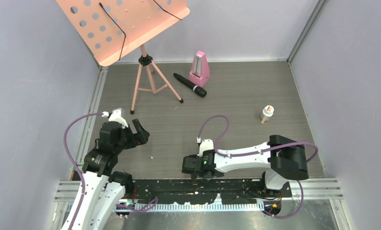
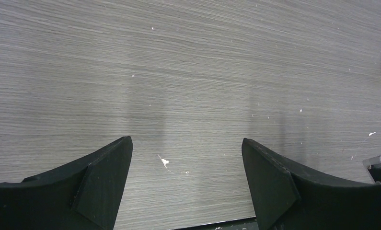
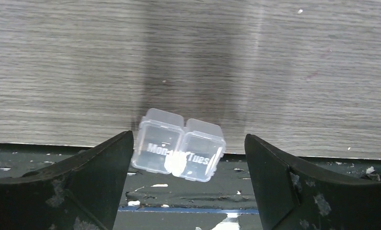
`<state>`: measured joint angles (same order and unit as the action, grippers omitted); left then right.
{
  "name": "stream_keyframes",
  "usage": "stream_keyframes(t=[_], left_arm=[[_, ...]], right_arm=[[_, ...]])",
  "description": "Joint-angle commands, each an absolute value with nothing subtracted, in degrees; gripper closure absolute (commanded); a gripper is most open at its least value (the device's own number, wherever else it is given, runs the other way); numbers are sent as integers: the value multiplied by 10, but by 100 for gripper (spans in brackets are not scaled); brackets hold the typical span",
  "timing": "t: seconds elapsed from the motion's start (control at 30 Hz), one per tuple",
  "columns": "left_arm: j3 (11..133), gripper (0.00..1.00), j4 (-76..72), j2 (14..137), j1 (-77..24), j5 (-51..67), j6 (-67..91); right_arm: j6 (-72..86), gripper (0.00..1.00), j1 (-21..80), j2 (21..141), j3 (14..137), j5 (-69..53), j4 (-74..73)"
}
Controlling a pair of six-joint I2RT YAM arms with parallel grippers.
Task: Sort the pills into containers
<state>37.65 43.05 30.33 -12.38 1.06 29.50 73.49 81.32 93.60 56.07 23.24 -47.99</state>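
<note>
Fingers point(image 3: 97, 167) of the right gripper point(image 3: 188, 139) are wide, pill box point(image 3: 178, 151) between them.
This arm is nearer; the box's long side runs finger to finger. Left gripper point(image 2: 187, 141) is wide too, empty.

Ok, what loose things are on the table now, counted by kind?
Music stand: 1
Metronome: 1
Microphone: 1
Small bottle: 1
Clear pill box: 1
Pills: 0 that I can make out
Total: 5

Robot test cell, lab type. Grey wood-grain tabletop point(image 1: 236, 115) boxed by plain lilac panels point(image 1: 35, 72) and aluminium rails point(image 1: 93, 115). The left arm point(image 1: 90, 201) and right arm point(image 1: 241, 160) are bolted at its near edge (odd props: music stand point(image 1: 126, 24), metronome point(image 1: 199, 69), microphone point(image 1: 190, 85)).
</note>
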Motion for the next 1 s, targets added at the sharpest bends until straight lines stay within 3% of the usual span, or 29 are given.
stream_keyframes(t=[0.0,0.13,0.43,0.53,0.7,0.8,0.97], left_arm=[[388,13,419,289,-126,-5,287],[379,13,419,273,-126,-13,292],[381,13,418,288,-126,21,301],[386,13,412,302,-125,44,301],[403,9,410,330,-126,47,305],[421,4,416,350,-125,9,309],[464,0,407,389,-125,20,301]], right_arm=[[802,7,816,883,516,253,-462],[815,13,816,867,501,250,-433],[794,40,810,873,510,278,-417],[738,42,789,849,504,301,-398],[461,45,718,770,476,319,-271],[240,42,669,730,459,261,-162],[40,34,586,707,512,145,-110]])
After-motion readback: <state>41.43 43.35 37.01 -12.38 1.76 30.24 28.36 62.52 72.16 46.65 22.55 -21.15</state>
